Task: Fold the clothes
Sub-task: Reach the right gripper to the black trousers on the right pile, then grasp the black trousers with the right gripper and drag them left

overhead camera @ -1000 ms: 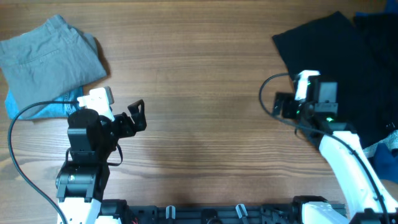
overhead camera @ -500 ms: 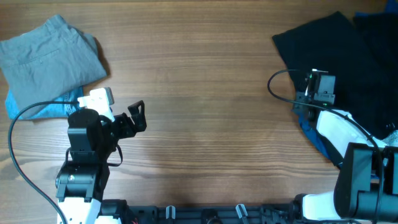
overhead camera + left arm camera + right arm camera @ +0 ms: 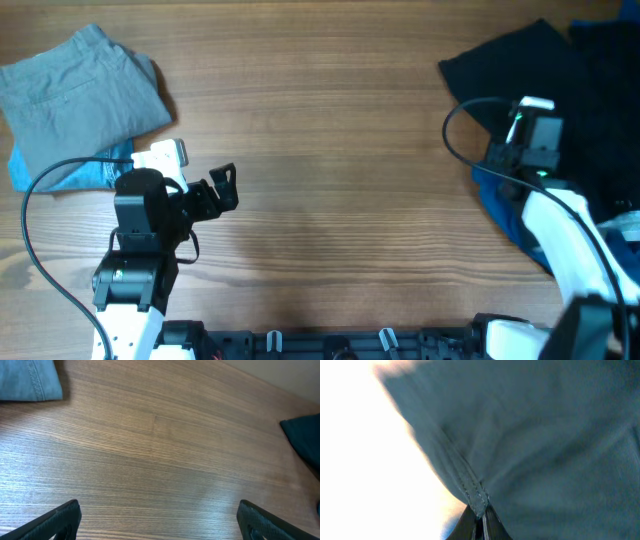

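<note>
A blue garment [image 3: 503, 205] lies at the right, beside a black garment [image 3: 540, 70] spread over the far right corner. My right gripper [image 3: 495, 155] is shut on the black garment's stitched hem [image 3: 476, 495]. In the right wrist view the jaws [image 3: 481, 521] pinch that hem and black cloth fills much of the frame. My left gripper [image 3: 225, 187] hangs open over bare wood at the left, its fingertips [image 3: 65, 519] wide apart with nothing between them. A folded grey garment [image 3: 82, 95] rests on a folded blue one [image 3: 55, 172] at the far left.
The wooden table [image 3: 320, 120] stretches between the two piles. A denim corner [image 3: 30, 380] shows at the top left of the left wrist view, and dark cloth [image 3: 305, 435] at its right edge. Cables loop near both arms.
The right gripper has gone from open to shut on the black garment's hem and shifted right, drawing blue cloth into view. The left arm has hardly moved.
</note>
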Controlling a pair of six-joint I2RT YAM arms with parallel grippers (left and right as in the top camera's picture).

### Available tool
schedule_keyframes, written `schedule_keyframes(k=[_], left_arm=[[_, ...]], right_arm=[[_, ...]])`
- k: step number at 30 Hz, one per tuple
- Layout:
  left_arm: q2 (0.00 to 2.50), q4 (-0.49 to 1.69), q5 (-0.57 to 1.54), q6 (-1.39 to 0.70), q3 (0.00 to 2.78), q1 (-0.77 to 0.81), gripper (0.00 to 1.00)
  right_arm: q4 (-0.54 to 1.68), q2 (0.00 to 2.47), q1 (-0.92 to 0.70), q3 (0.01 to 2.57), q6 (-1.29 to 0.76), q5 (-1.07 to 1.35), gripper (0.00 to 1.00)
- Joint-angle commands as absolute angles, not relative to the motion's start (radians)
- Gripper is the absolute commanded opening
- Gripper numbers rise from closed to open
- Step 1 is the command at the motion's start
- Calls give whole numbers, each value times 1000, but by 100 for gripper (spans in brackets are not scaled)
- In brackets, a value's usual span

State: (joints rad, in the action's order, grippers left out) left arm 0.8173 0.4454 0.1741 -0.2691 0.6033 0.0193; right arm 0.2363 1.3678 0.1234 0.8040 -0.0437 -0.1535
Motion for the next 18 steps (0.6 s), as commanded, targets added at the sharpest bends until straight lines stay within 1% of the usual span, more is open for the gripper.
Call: schedule_keyframes(k=[1, 2, 3, 4, 6, 8, 10, 12, 13, 14, 16, 17, 18], left_arm=[[818, 442, 192, -278, 620, 15, 100], [818, 442, 192, -278, 620, 15, 100], [818, 442, 192, -278, 620, 15, 100], [818, 442, 191, -278, 620, 15, 100], [818, 442, 191, -278, 620, 15, 100], [818, 442, 191, -278, 620, 15, 100], [818, 442, 191, -278, 620, 15, 100], [818, 442, 191, -278, 620, 15, 100], [818, 438, 191, -278, 620, 15, 100], [818, 434, 191, -278, 620, 15, 100], [818, 432, 191, -278, 620, 15, 100], [818, 432, 191, -278, 620, 15, 100], [818, 432, 191, -278, 620, 15, 100]], right_arm=[[213, 1196, 113, 911, -96, 548, 4], [187, 1174, 109, 910, -113, 690, 4], [179, 1161, 100, 910, -143, 775, 5], [194, 1163, 84, 910, -187, 823, 5], [231, 1192, 44, 910, -195, 943, 10], [246, 1225, -8, 910, -239, 1010, 10], [257, 1274, -103, 910, -279, 1023, 10], [204, 1308, -188, 910, -327, 1028, 10], [9, 1330, -251, 910, -390, 1016, 10], [-121, 1333, -268, 910, -440, 960, 11], [-336, 1333, -282, 910, -483, 754, 11], [-452, 1333, -281, 910, -512, 579, 11], [-489, 1333, -281, 910, -514, 459, 11]])
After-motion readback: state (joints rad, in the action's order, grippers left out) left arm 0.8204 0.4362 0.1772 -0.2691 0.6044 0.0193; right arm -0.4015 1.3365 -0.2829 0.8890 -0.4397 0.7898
